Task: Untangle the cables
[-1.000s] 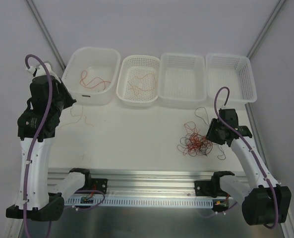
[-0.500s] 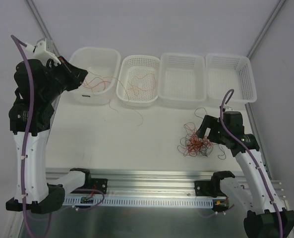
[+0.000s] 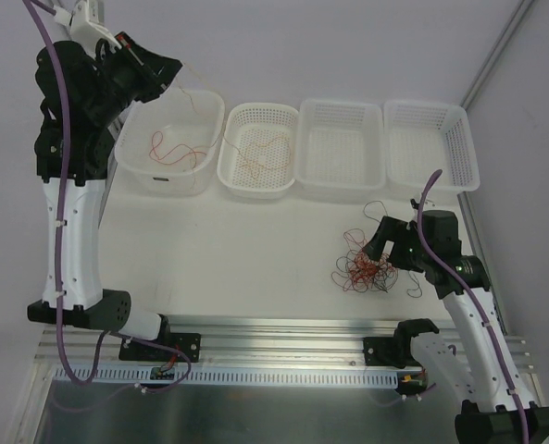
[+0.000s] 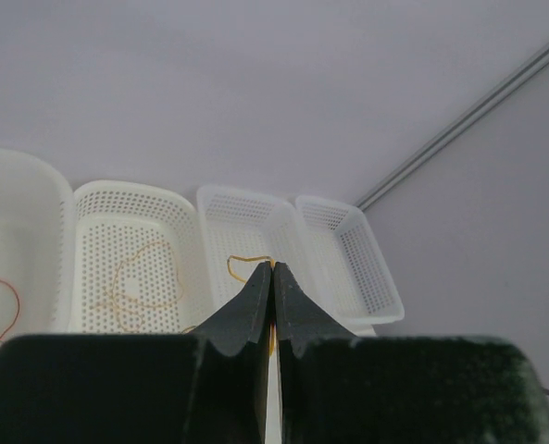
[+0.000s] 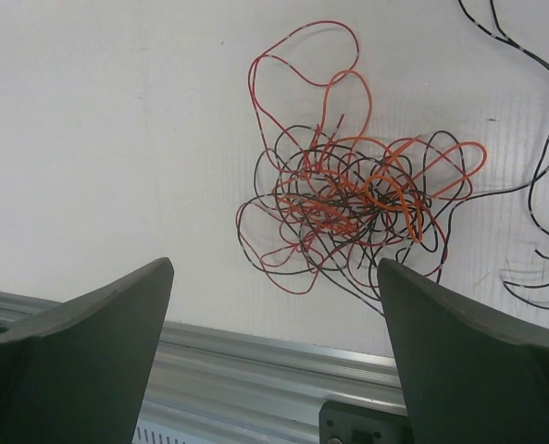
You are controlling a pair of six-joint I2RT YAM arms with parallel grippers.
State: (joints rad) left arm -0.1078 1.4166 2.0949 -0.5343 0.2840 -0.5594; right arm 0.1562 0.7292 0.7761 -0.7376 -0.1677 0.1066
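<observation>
We see the left end effector (image 3: 168,72) high over the 11 o'clock corner of the worktop (image 3: 255,250). Its fingers are pressed tight together on a thin orange cable (image 4: 248,259), which loops just past the tips in the left wrist view. From above, that strand slants away toward 4 o'clock across a solid white tub (image 3: 177,92); we cannot tell where its far end lies. A red cable (image 3: 177,148) curls on the tub's floor.

To the tub's 3 o'clock, three perforated white baskets stand in a row. The first basket (image 3: 260,108) holds a pale orange cable (image 3: 260,153). The second basket (image 3: 341,104) and the third basket (image 3: 427,104) sit beyond it.

The right end effector (image 5: 274,266) hangs with its fingers spread wide apart, gripping nothing. It hovers at the 3 o'clock edge of the tangle of cables (image 3: 362,264), which rests on the worktop at about 4 o'clock from its centre. In the right wrist view the tangle shows red, orange and black strands knotted in one bunch, lying between the two fingers and just beyond them. A loose black cable (image 5: 542,231) squiggles off at the bunch's 3 o'clock side, flat on the white surface.
</observation>
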